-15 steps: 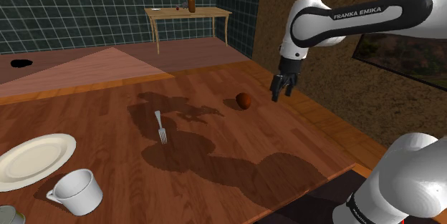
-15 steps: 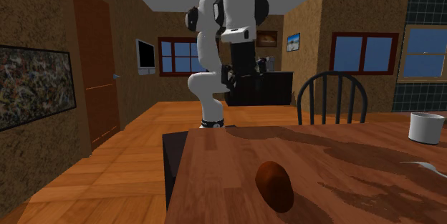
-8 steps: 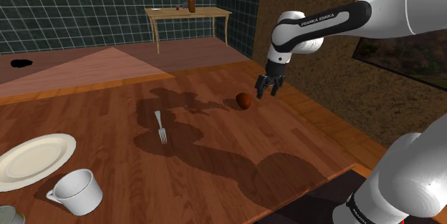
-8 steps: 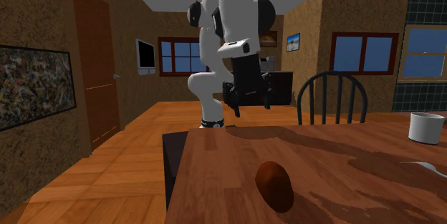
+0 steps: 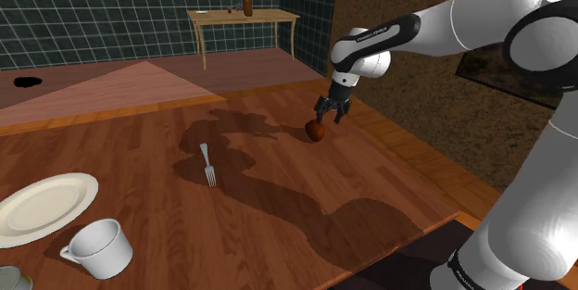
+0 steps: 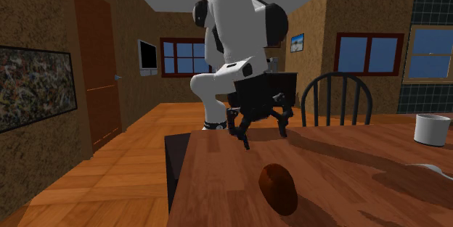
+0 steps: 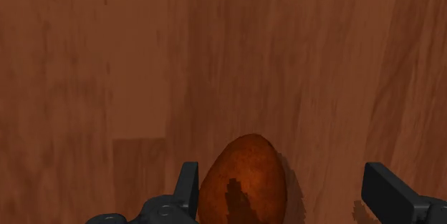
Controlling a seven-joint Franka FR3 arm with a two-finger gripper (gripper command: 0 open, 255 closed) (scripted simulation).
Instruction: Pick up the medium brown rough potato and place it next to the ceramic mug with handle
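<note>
We see the gripper (image 5: 330,115) (image 6: 265,138) (image 7: 284,180) hovering wide open, holding nothing, just above the brown potato (image 5: 315,131) (image 6: 278,188) (image 7: 242,179) on the wooden table (image 5: 278,200) (one finger sits nearer to it than the other). The white mug (image 5: 97,246) (image 6: 433,129) stands well apart, beside a plate (image 5: 42,207).

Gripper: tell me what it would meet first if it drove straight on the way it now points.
Most likely the brown potato, which lies just ahead of the open gripper, off-centre toward one side. If it misses, the wooden table.
</note>
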